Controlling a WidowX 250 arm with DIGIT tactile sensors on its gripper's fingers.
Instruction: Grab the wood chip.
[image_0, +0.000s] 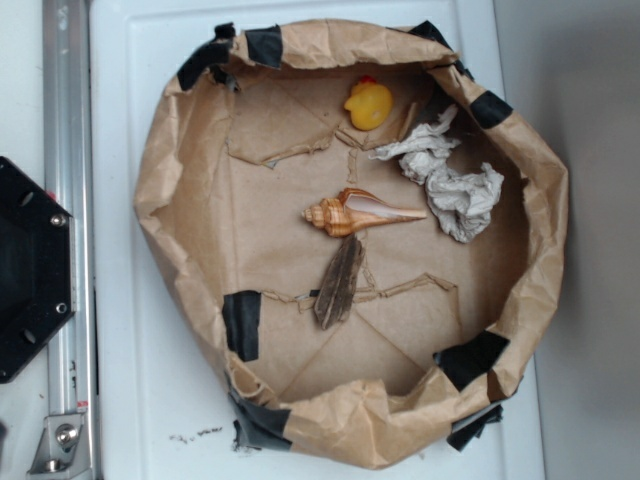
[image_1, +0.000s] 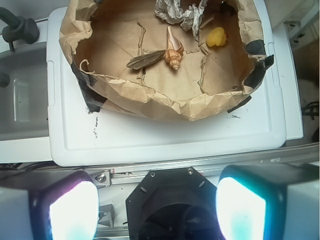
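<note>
A: Where's the wood chip (image_0: 339, 281)?

B: On the floor of the brown paper bowl (image_0: 160, 190), roughly in the middle. It is a dark, flat sliver lying nearly upright in the overhead view, its top end just below the seashell (image_0: 362, 213).

A: Do they touch?

B: I can't tell for sure. In the wrist view the chip's (image_1: 145, 60) tip comes right up to the shell (image_1: 173, 50), but whether there's contact isn't clear.

A: What else sits in the bowl?

B: A crumpled white paper wad (image_0: 450, 178) to the right of the shell, and a yellow rubber duck (image_0: 368, 104) near the far rim. Both are well apart from the chip. Strips of black tape (image_0: 241, 324) hold the paper rim together, and the bowl rests on a white tray (image_0: 160, 400).

A: And the gripper (image_1: 155, 210)?

B: Only the wrist view shows it. The two fingers (image_1: 70, 210) appear at the bottom corners of that picture, spread wide apart with nothing between them. It is back from the bowl, over the black base (image_1: 170, 200) and the metal rail (image_1: 200, 165), well away from the chip.
</note>
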